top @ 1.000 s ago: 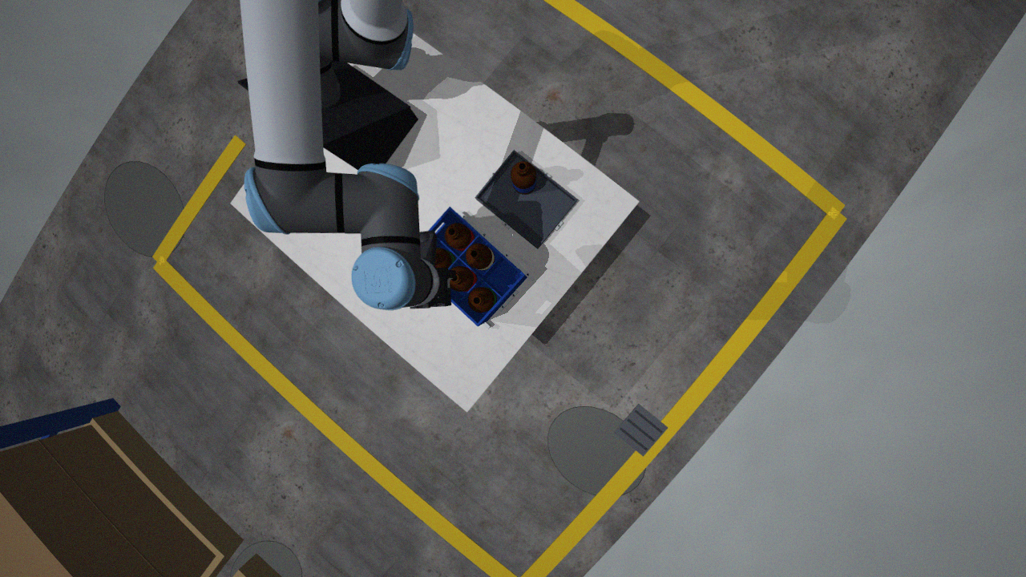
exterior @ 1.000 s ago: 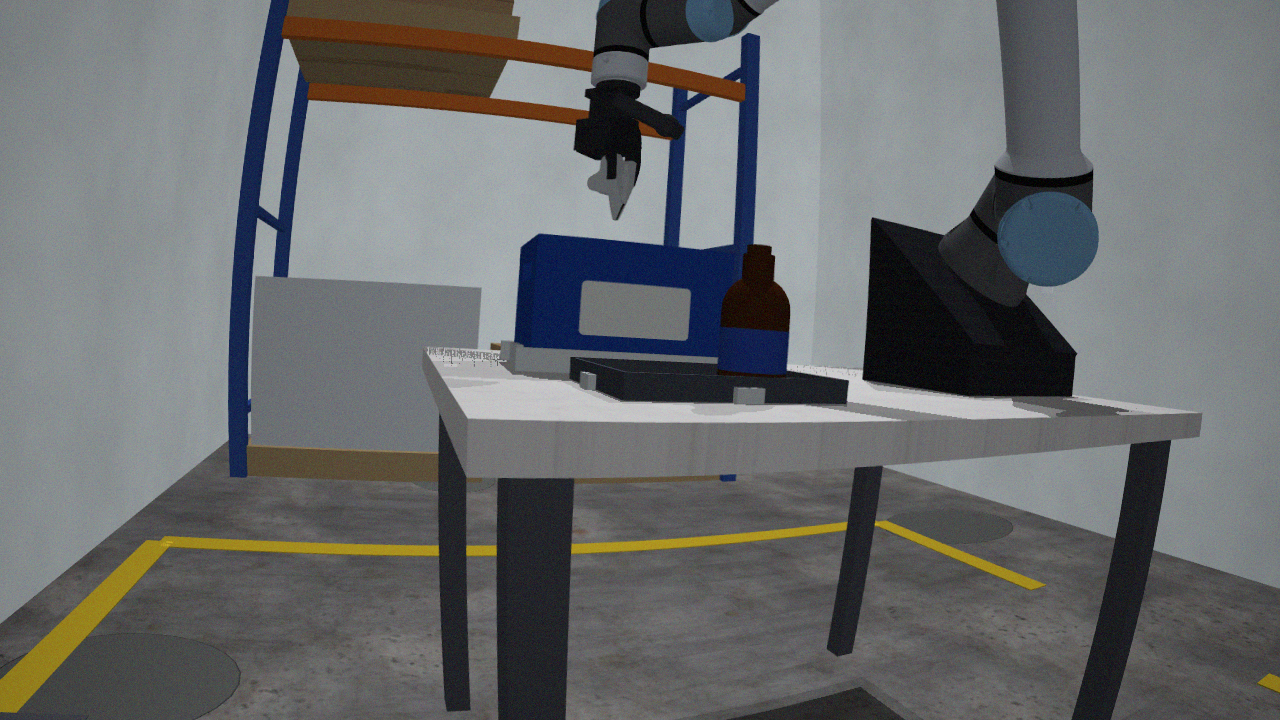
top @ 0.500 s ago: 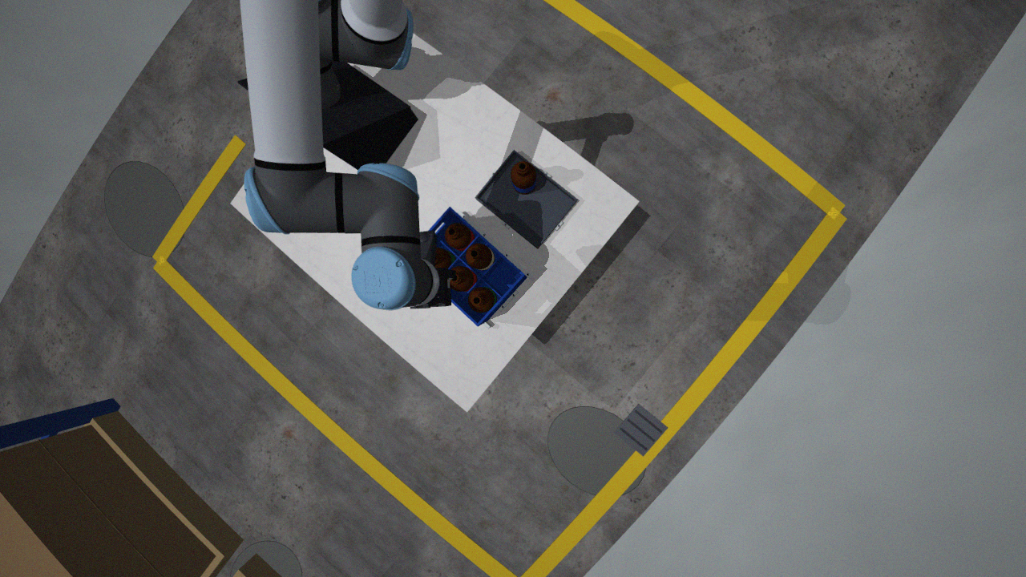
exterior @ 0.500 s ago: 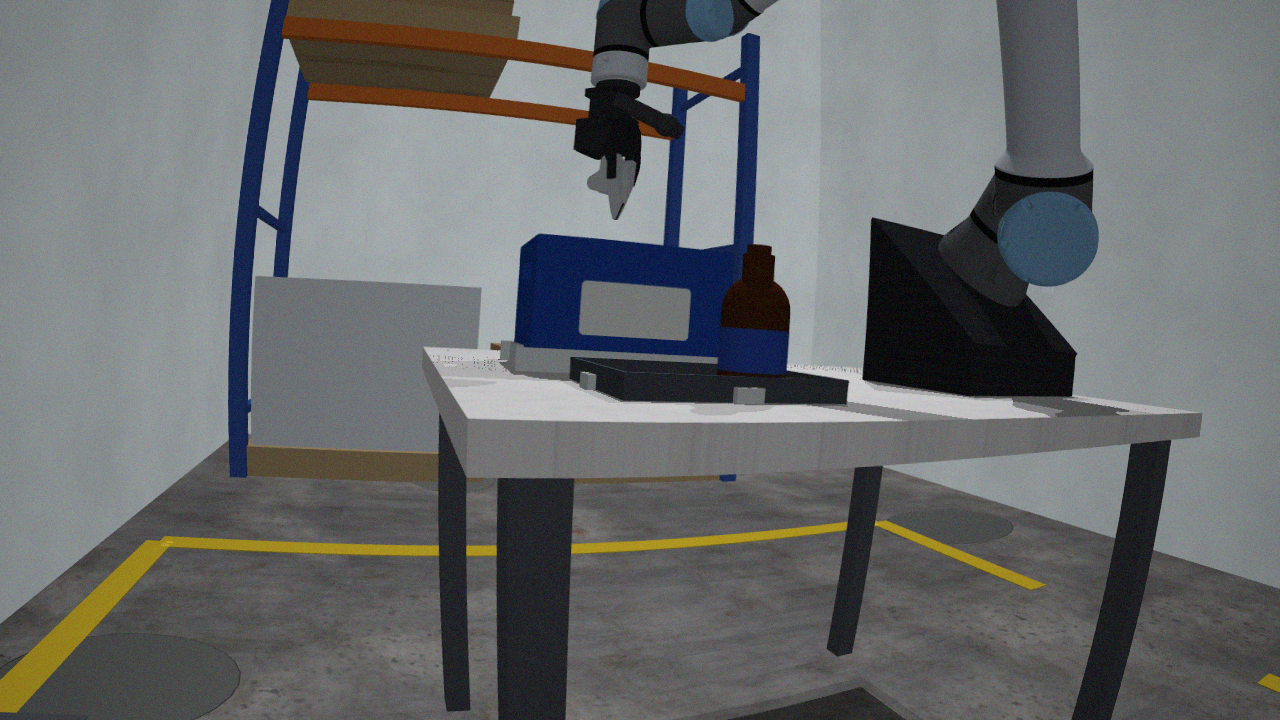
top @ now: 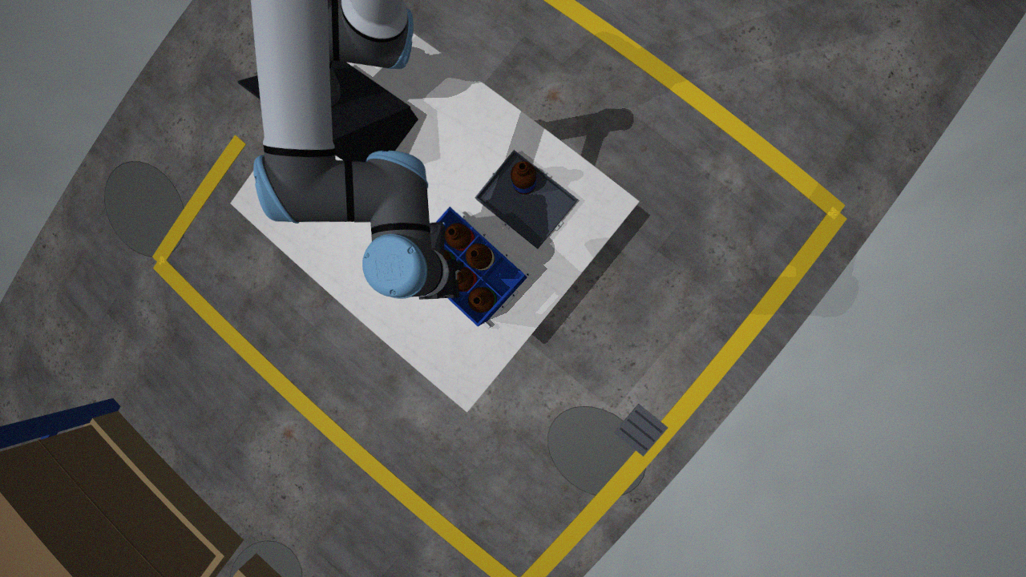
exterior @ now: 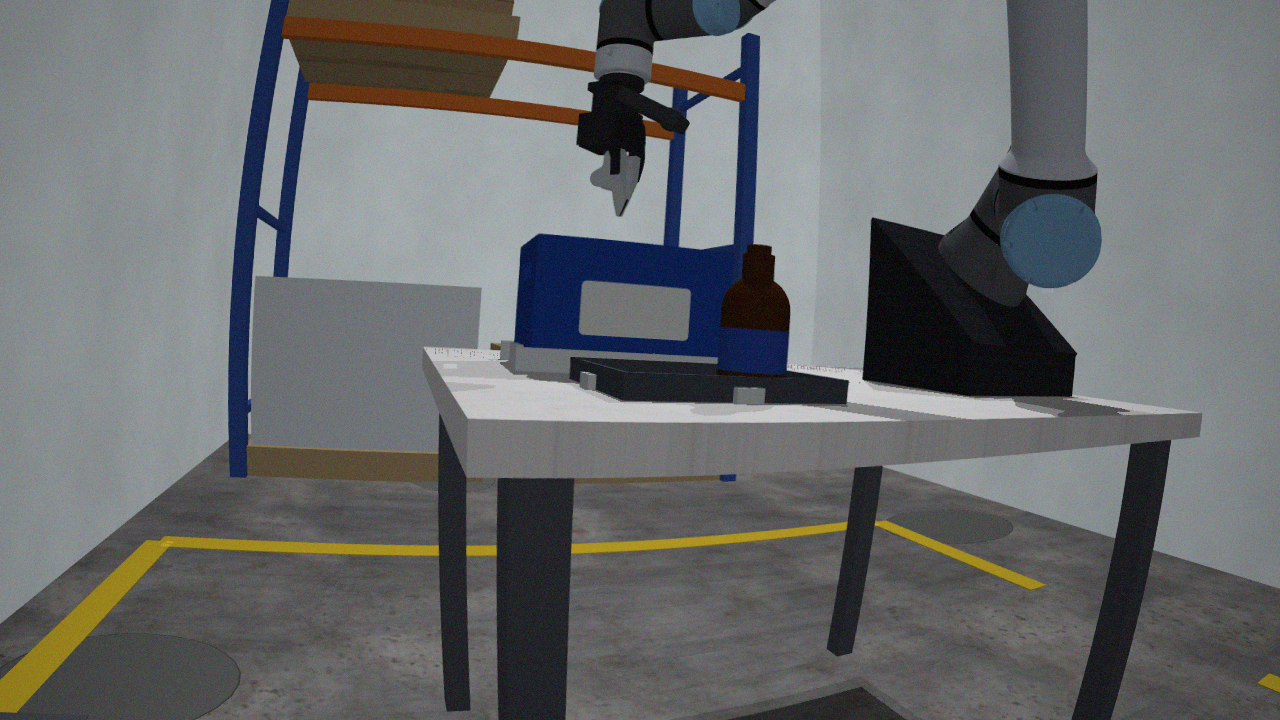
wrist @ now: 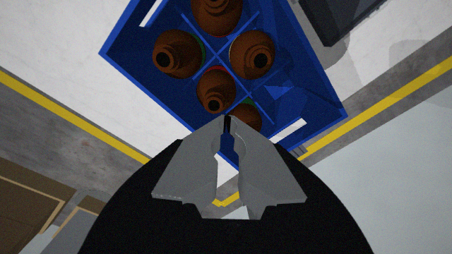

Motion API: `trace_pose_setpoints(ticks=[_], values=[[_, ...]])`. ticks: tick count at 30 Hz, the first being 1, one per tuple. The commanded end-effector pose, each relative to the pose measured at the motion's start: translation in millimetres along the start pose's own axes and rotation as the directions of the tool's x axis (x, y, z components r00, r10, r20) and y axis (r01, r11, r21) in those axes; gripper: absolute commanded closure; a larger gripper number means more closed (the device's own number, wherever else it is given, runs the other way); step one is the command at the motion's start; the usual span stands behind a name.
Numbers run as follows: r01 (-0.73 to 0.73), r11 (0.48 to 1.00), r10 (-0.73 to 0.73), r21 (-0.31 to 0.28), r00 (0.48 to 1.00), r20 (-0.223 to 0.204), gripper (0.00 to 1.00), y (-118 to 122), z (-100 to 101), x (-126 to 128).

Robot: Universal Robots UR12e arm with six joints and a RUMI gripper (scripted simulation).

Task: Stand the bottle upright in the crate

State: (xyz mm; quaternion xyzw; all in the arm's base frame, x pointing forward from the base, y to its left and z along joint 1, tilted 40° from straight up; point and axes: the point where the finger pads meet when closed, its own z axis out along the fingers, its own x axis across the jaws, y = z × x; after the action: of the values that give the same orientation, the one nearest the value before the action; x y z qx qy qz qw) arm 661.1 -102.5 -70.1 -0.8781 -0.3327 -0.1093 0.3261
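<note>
White table (top: 387, 329) (exterior: 805, 443)—yellow-lined (top: 333, 423) (exterior: 626, 546), mottled grey floor (top: 215, 344) (exterior: 313, 600).

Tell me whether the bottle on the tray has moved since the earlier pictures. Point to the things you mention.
No. The bottle (top: 523, 176) (exterior: 754, 315) stands upright near the same corner of the tray (top: 539, 242) (exterior: 662, 386) as before, no closer to the blue crate (top: 510, 288) (exterior: 550, 295) (wrist: 339, 112).
</note>
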Motion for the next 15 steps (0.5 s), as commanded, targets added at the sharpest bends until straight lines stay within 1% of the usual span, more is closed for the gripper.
trace_pose_setpoints(ticks=[1,5,8,15], values=[[0.003,1.000,-0.003,-0.005,1.000,0.003,1.00,-42,-5,40],[0.002,1.000,-0.002,-0.008,1.000,0.004,1.00,-106,-7,90],[0.002,1.000,-0.002,-0.007,1.000,0.004,1.00,-141,-5,111],[0.004,1.000,-0.004,-0.001,1.000,0.000,1.00,-242,-1,163]])
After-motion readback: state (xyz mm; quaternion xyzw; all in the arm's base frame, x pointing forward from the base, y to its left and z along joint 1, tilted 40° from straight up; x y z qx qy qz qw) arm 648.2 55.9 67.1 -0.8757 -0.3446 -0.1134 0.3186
